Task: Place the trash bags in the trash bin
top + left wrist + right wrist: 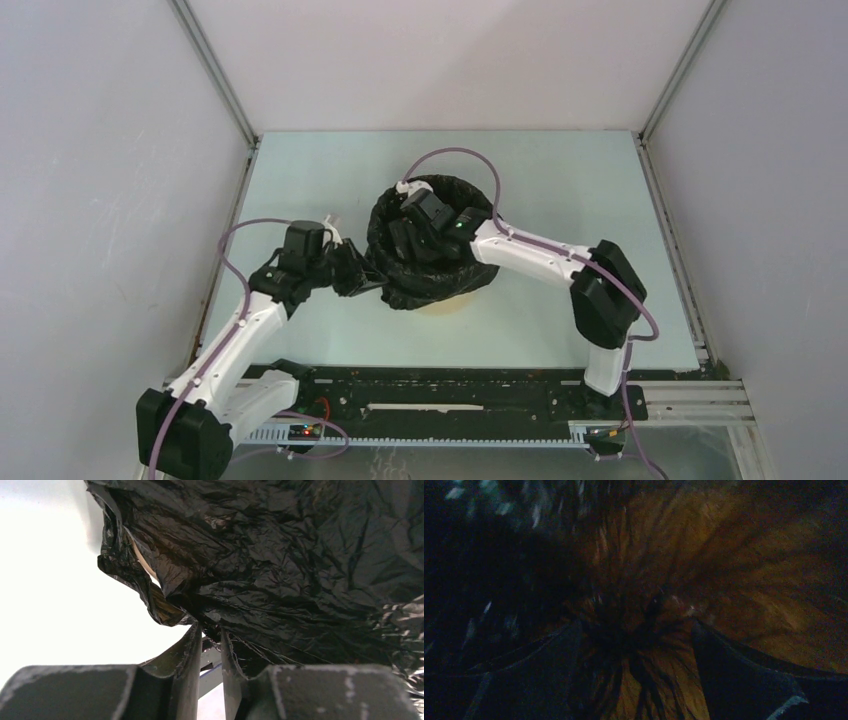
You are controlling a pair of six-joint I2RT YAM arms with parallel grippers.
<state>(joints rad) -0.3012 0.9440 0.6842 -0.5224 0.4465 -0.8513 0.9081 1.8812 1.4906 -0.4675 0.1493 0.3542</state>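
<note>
In the overhead view, the left gripper sits at centre-left of the frame, pressed against the left outer side of the trash bin. The bin stands in the middle of the pale green table. The trash bag is spread wide over the bin. Its crinkled black plastic covers the rim, hangs down the outside wall and lines the inside, so only a tan sliver of the bin shows at its lower edge. To the right, the right gripper reaches down into the bin's mouth, its arm coming in from the right side of the frame.

In the left wrist view, the left gripper is at bottom centre. Its 2 fingers are drawn narrow, with a fold of the trash bag pinched between their tips. A tan strip of the trash bin peeks out from under the plastic at upper left.

The right wrist view is dark and blurred. The right gripper has its 2 fingers spread wide, at lower left and lower right. The trash bag fills the frame, glowing brownish, and gathers into a bunch between them. The fingers seem not to touch the bunch, though the gloom leaves that uncertain.
</note>
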